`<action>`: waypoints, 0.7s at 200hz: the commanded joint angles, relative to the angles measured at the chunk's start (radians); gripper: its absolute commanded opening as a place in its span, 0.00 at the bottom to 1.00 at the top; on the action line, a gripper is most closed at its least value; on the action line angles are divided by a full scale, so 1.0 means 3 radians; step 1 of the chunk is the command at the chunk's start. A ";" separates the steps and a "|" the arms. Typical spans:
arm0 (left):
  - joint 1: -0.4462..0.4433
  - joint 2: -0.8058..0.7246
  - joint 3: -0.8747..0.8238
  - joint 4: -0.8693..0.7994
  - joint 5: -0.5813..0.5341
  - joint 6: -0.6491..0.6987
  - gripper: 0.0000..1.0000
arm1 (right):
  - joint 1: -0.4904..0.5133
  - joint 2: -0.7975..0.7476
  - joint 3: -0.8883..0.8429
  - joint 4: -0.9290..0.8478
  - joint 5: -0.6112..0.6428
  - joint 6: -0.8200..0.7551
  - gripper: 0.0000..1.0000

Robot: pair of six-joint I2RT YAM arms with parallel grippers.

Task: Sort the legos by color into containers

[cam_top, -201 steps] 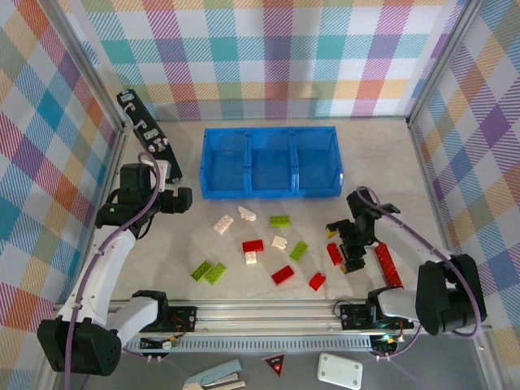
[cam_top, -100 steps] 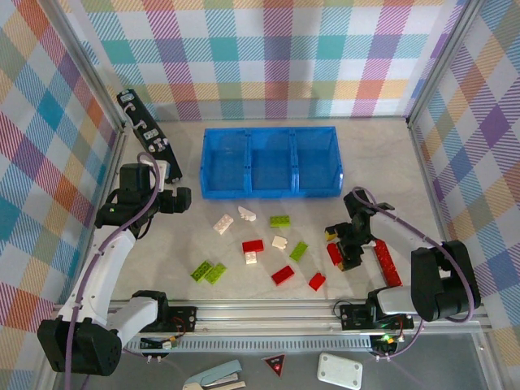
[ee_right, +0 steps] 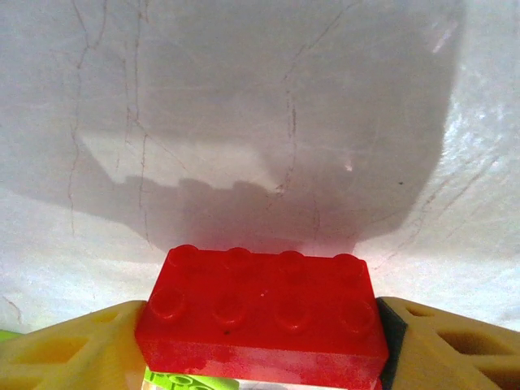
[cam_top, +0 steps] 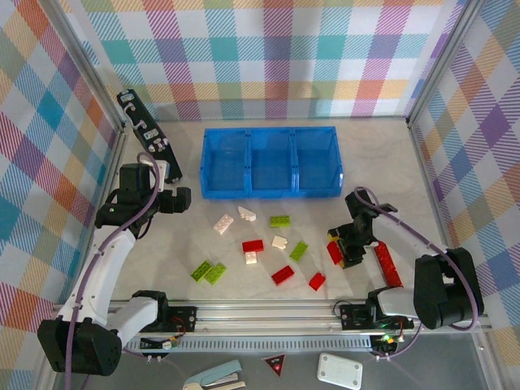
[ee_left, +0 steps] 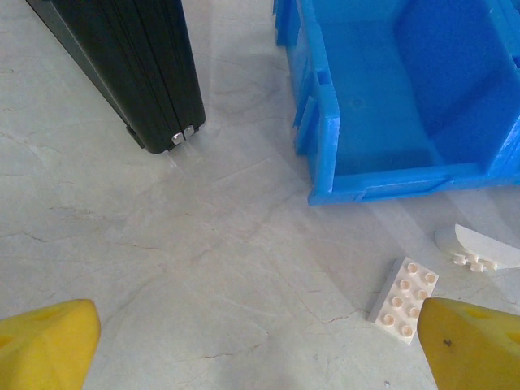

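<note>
My right gripper (cam_top: 343, 250) is down on the table at the right, its jaws pressed against both ends of a red lego (ee_right: 262, 313), the same red lego (cam_top: 334, 253) that lies beside the arm from above. A sliver of lime green (ee_right: 183, 380) shows under the brick's near edge. The blue three-compartment container (cam_top: 270, 193) stands at the back centre. Several red, lime and white legos lie scattered in front of it, such as a red one (cam_top: 253, 245) and a green one (cam_top: 280, 220). My left gripper (cam_top: 180, 199) hovers open near a white lego (ee_left: 404, 300).
A long red strip (cam_top: 387, 264) lies just right of the right gripper. A black bar (cam_top: 146, 134) leans along the left wall, close to the container's left end (ee_left: 325, 146). A white curved piece (ee_left: 479, 248) lies by the container's front.
The right gripper's jaws have come together onto the ends of the red lego, after shifting slightly towards it. The left arm has stayed put.
</note>
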 commanded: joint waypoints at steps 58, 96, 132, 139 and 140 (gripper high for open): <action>0.0053 -0.0006 0.0002 0.0024 0.0022 0.0032 1.00 | 0.0018 -0.0154 0.0519 -0.0225 0.0348 -0.1223 0.73; 0.0056 -0.0009 0.0006 0.0034 0.0042 0.0031 1.00 | 0.0018 0.0002 0.0893 -0.0272 0.0357 -0.2280 0.73; 0.0058 -0.0010 -0.0004 0.0034 0.0052 0.0029 1.00 | 0.0019 0.0329 0.1322 -0.0601 0.0400 -0.2886 0.73; 0.0056 -0.0008 -0.0002 0.0029 0.0052 0.0028 1.00 | 0.0018 0.0371 0.1349 -0.0641 0.0437 -0.2960 0.74; 0.0055 -0.0010 -0.0001 0.0029 0.0050 0.0028 1.00 | 0.0019 0.0376 0.1351 -0.0647 0.0444 -0.2970 0.74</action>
